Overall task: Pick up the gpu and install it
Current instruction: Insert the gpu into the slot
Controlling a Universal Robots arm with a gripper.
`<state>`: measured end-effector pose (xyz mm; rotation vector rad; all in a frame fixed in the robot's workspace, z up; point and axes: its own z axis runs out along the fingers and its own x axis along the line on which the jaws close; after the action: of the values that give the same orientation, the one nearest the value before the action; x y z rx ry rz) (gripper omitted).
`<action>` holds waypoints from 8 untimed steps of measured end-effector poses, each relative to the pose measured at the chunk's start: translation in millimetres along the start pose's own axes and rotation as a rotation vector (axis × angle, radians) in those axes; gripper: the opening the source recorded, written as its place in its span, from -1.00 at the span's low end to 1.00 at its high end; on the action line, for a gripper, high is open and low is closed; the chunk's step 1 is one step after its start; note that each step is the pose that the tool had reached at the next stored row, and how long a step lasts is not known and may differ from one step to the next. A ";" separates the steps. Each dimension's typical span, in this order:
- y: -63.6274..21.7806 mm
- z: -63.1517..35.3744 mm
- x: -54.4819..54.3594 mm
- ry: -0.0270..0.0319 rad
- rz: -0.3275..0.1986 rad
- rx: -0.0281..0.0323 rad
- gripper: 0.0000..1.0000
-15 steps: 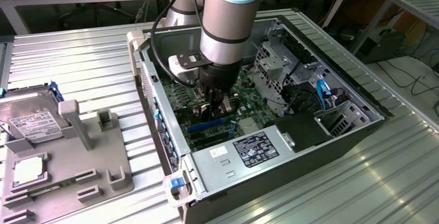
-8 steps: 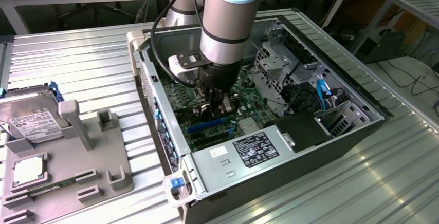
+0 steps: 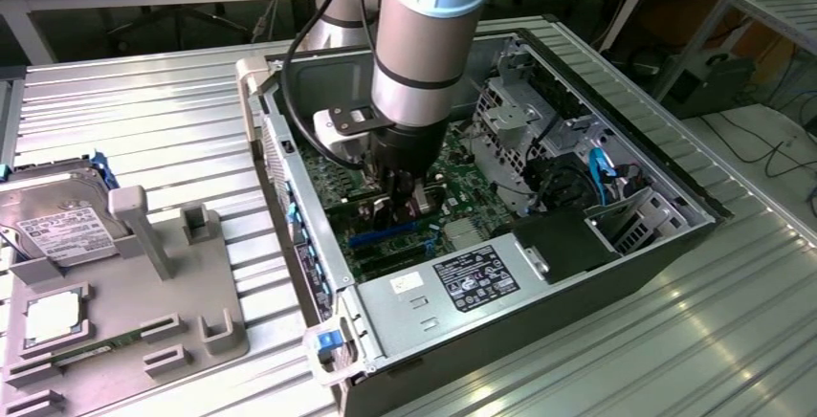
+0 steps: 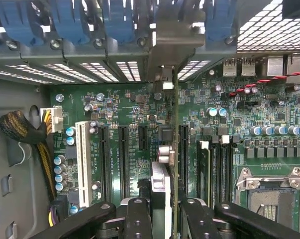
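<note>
Gpu (image 4: 161, 185): held edge-on in my gripper (image 4: 167, 206), fingers narrowed onto it, over the motherboard (image 4: 269, 124) slots inside the computer case (image 3: 511, 340).

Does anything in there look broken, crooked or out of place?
Nothing looks broken or spilled. The computer case lies open on its side, and the gripper holds the graphics card straight, edge-on over the board's slots. The processor socket looks empty.

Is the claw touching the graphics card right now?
Touching. The wrist view shows the claw closed on the upright graphics card, with one finger pressed against each face.
</note>
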<state>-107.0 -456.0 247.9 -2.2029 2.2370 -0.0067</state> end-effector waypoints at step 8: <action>0.0 2.0 0.0 0.0001 0.000 -0.0001 -0.44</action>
<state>-107.0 -456.0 245.9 -2.2029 2.2371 -0.0067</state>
